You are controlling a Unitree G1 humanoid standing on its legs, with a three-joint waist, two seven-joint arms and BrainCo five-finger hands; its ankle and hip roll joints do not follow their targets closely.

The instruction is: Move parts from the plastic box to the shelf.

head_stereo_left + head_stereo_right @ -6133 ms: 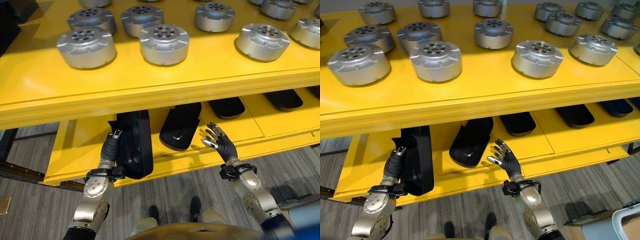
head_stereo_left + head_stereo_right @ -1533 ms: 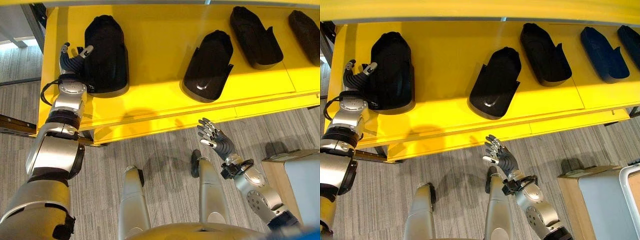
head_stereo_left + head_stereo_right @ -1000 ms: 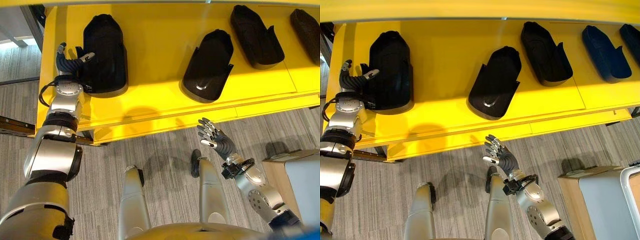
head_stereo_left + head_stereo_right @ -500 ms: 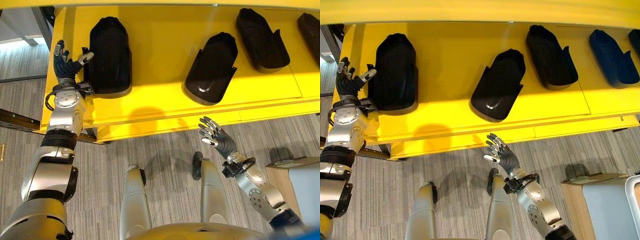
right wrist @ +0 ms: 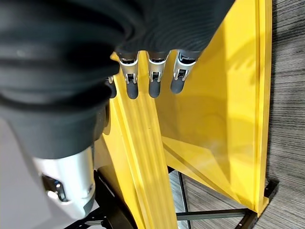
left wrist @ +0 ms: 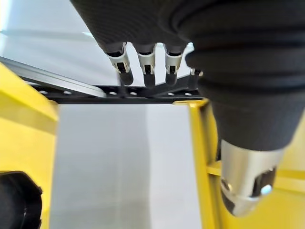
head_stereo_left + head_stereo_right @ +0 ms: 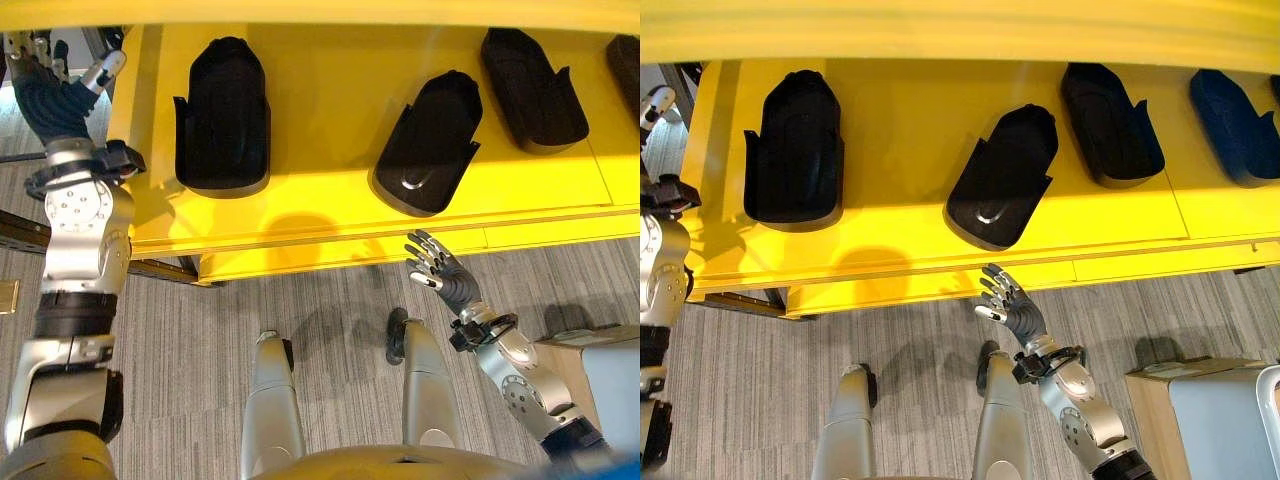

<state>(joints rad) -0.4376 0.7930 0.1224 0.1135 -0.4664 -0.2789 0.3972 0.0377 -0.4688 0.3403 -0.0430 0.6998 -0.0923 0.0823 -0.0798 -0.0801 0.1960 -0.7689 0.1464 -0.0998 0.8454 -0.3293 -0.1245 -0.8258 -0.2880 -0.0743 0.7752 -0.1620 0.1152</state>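
A workshop or factory storeroom: a yellow metal shelf [image 7: 330, 215] holds a row of identical black moulded parts [image 7: 222, 115] above grey carpet floor [image 7: 200, 340].

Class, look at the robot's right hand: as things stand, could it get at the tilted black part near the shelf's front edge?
Probably yes. The right hand is open and empty, just below the shelf front, and nothing lies between it and the black part.

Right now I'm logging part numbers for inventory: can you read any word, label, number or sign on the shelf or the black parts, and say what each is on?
None: no readable text shows in these views.
Black parts: no label or number shows.
Yellow shelf: plain, no sign.
Cardboard box: no print shows.
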